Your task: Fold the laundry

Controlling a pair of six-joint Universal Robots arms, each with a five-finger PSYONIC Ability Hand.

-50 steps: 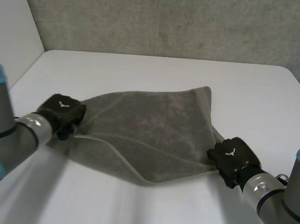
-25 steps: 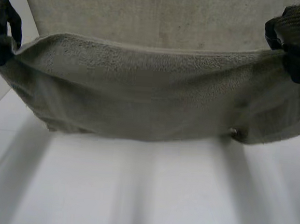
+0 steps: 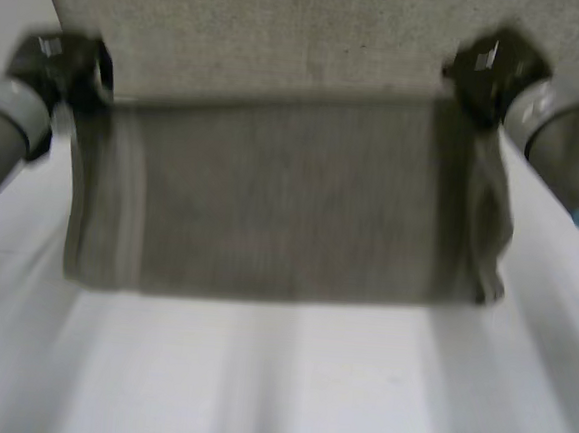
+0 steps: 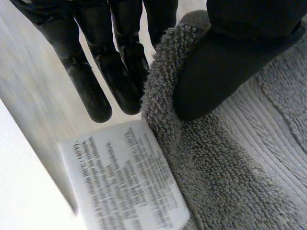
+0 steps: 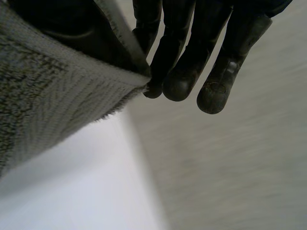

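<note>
Towel point(image 3: 270, 205), a single grey one, hangs spread out flat between the two hands, lifted above the white tabletop point(image 3: 276, 386) in front of a grey wall point(image 3: 284, 36). At its upper left corner the left hand point(image 3: 56, 58) grips it. In the left wrist view the thumb presses the terry edge against the fingers point(image 4: 120, 81), and one white printed care label point(image 4: 124, 177) sticks out just beyond the fingertips. At the upper right corner the right hand point(image 3: 492, 67) pinches the towel's edge between its thumb and straight fingers point(image 5: 182, 72).
</note>
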